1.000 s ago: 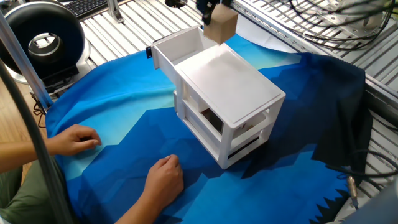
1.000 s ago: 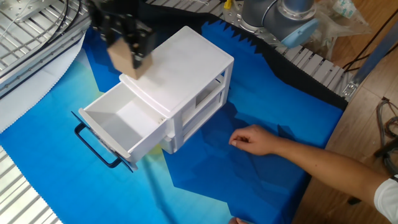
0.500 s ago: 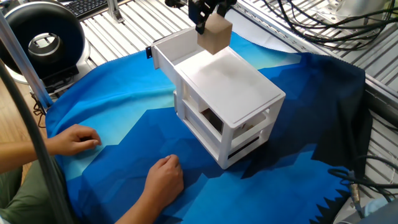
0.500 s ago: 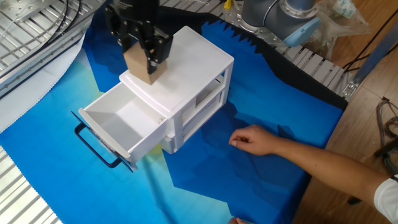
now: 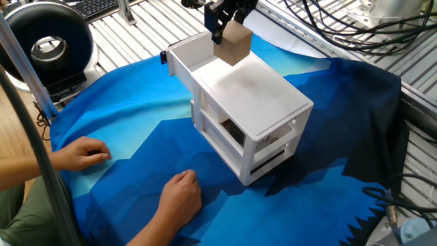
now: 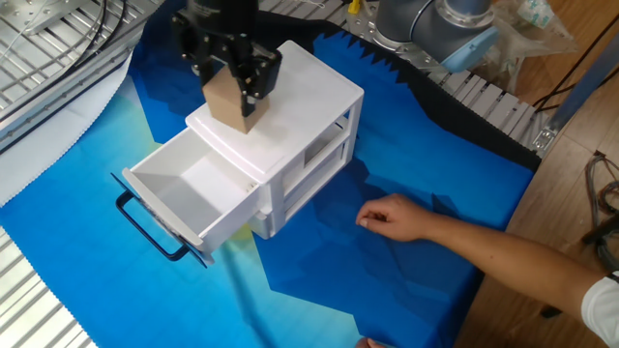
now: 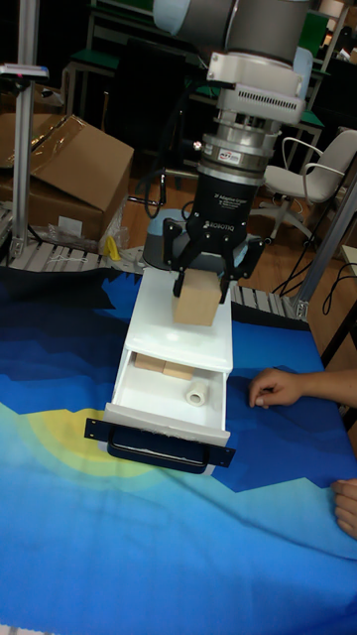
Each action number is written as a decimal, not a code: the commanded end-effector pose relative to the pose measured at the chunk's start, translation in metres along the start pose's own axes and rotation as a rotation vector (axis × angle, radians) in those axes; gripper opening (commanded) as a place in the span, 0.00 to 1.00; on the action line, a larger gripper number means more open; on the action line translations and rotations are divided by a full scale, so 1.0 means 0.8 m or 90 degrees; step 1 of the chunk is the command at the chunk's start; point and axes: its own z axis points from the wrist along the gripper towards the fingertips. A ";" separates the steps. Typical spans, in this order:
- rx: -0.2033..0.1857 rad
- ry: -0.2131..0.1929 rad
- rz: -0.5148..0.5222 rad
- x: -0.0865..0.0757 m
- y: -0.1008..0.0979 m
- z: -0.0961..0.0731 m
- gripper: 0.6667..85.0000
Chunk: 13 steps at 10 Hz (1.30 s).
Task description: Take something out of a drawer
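A tan cube [image 5: 234, 44] [image 6: 230, 101] [image 7: 198, 297] hangs just above the front part of the white cabinet's top [image 5: 256, 92] [image 6: 290, 92], with my gripper [image 5: 230, 24] [image 6: 232, 72] [image 7: 204, 283] shut on it. The top drawer [image 5: 194, 53] [image 6: 189, 193] [image 7: 169, 392] stands pulled out, its black handle [image 6: 145, 227] [image 7: 159, 446] at the front. In the tall fixed view, small wooden blocks [image 7: 164, 367] and a white roll [image 7: 197, 395] lie inside the drawer.
A person's hands [image 5: 82, 152] [image 5: 181, 195] [image 6: 397, 217] [image 7: 283, 387] rest on the blue cloth [image 5: 123, 123] near the cabinet. A black round device [image 5: 48, 44] stands at the far left. Cables [image 5: 341, 27] lie on the metal slats behind.
My gripper has carried the cube a little sideways, just above the cabinet's top. The hands and the drawer have not moved.
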 end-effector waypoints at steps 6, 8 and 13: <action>0.000 -0.045 -0.025 0.021 -0.012 0.031 0.00; 0.009 -0.047 -0.029 0.021 -0.016 0.039 0.00; 0.011 -0.033 -0.046 0.030 -0.013 0.052 0.12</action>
